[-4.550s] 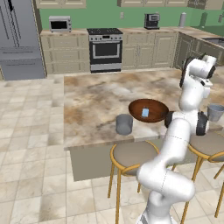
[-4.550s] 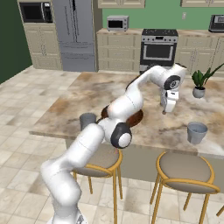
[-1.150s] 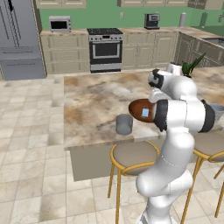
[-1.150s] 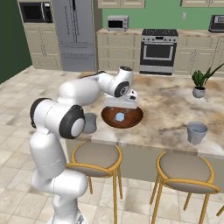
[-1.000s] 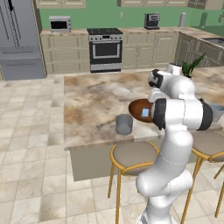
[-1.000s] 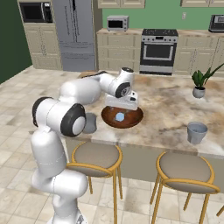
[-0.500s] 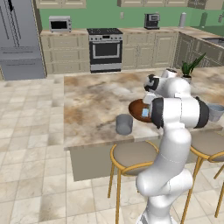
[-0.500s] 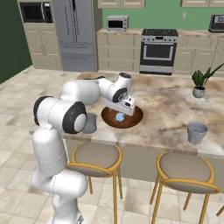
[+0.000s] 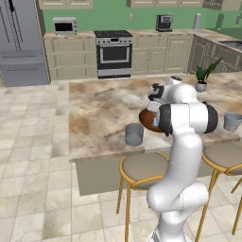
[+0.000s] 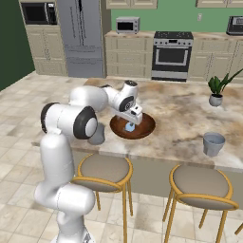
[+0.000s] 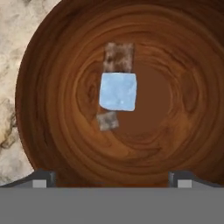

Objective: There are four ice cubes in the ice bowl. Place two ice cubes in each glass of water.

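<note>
Jaws spread over glossy reddish-brown wooden bowl (image 11: 52, 131). Centre on pale blue ice cube (image 11: 118, 91), descend straight, then pinch.

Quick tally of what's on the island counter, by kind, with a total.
Ice bowl: 1
Glasses of water: 2
Ice cubes: 1 clear, in the bowl; two fainter patches beside it, cannot tell
Potted plant: 1
Total: 5

White arm (image 10: 61, 142), glossy and thick, built of rounded tube-like sections. Dark round caps at the joints (image 10: 83, 123), black against the white shell. Bulbous base section low down. Small boxy white hand (image 10: 134, 114) at the end, with two dark finger tips (image 11: 43, 178), square-edged.
</note>
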